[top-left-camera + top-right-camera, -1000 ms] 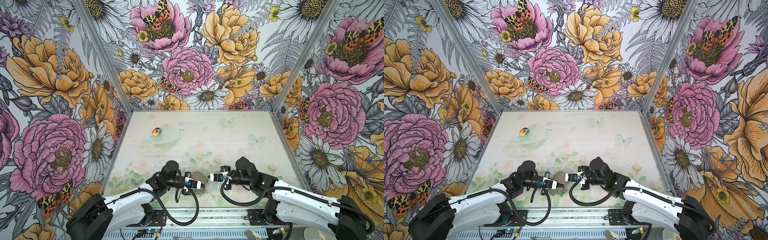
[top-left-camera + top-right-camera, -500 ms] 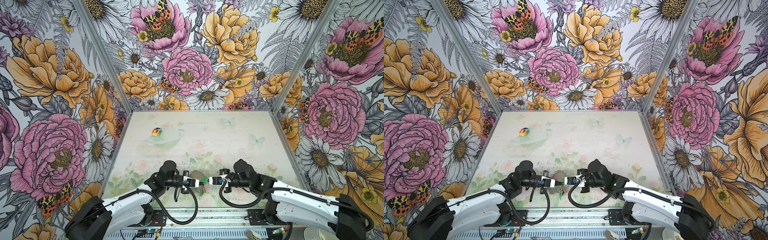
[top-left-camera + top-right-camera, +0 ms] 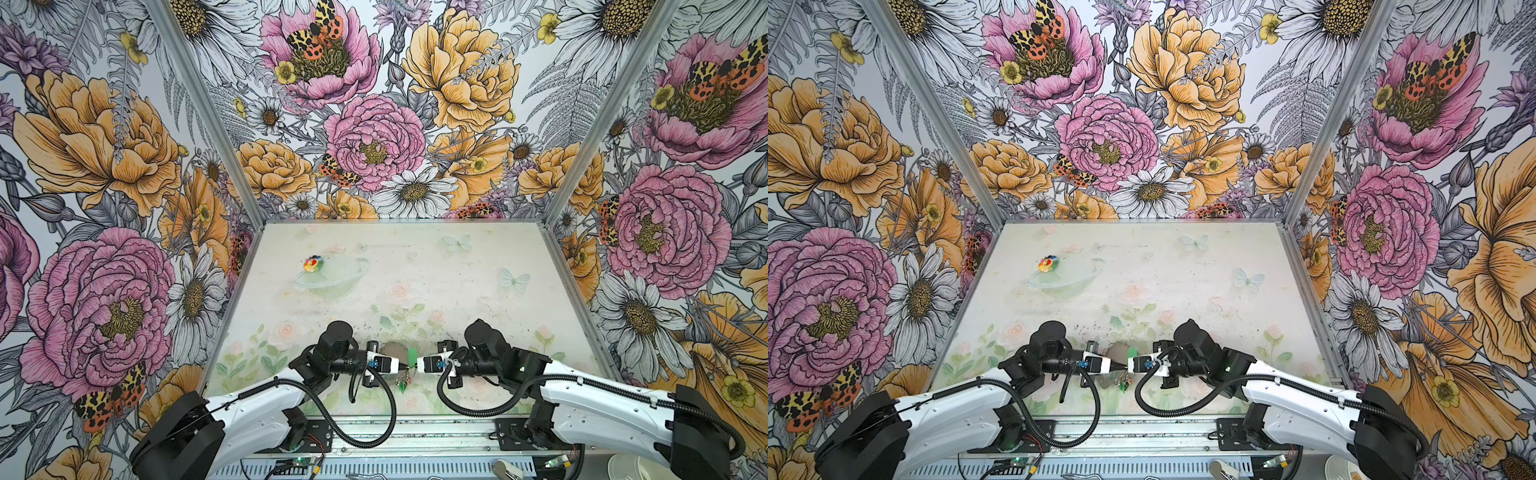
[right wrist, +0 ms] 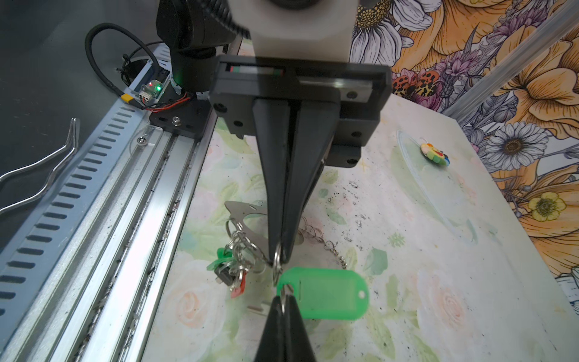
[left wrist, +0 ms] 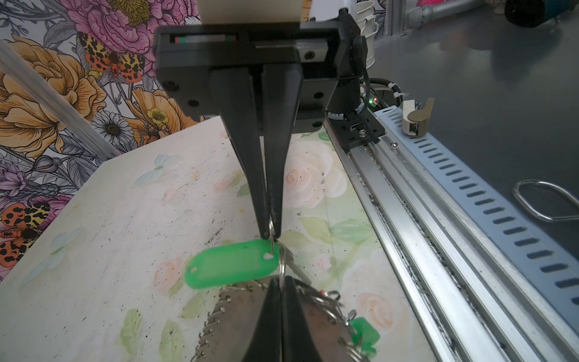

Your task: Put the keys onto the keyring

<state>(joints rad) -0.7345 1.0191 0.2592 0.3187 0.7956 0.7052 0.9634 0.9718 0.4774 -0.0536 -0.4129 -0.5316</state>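
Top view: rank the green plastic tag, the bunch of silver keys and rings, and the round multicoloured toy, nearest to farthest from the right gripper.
1. Green plastic tag, at the right gripper's tips.
2. Bunch of silver keys and rings, just toward the front edge.
3. Round multicoloured toy, far back on the left.

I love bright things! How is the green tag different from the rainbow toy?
The green tag is plain green; the rainbow toy has many colours. The green tag is oblong; the rainbow toy is round. The green tag hangs from a silver ring pinched by the left gripper and right gripper; the rainbow toy lies on the table, far back. Both are small.
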